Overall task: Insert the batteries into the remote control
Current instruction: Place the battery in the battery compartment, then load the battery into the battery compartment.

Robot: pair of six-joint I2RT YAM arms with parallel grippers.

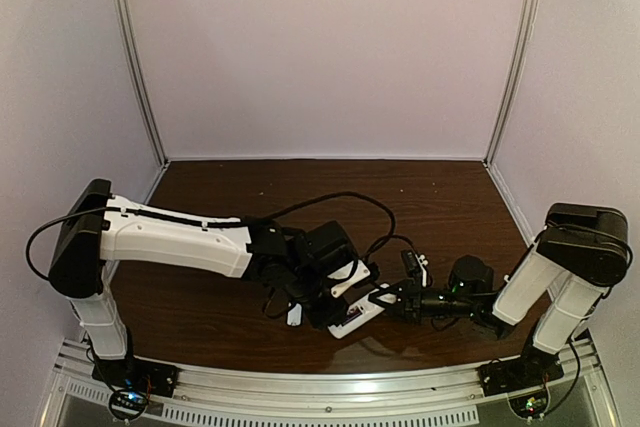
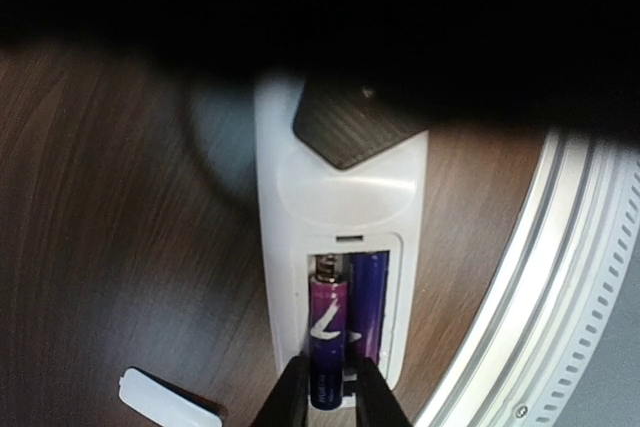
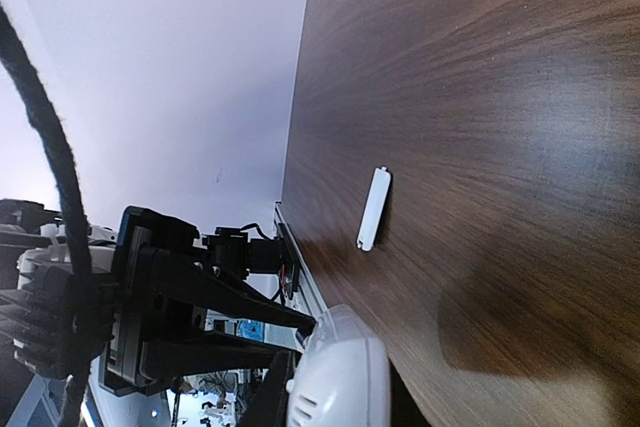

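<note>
Both arms reach inward, low. Left tool (image 2: 332, 397) fingers narrowly parted; right tool (image 1: 393, 299) clamps remote control (image 2: 340, 197).

surface: dark wood table (image 1: 300, 197) | lying on it: small white cover piece (image 3: 373, 209)

glossy white plastic remote control (image 2: 340, 187)

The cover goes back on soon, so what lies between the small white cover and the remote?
Only bare table, seen in the left wrist view; the cover and remote lie apart.
</note>
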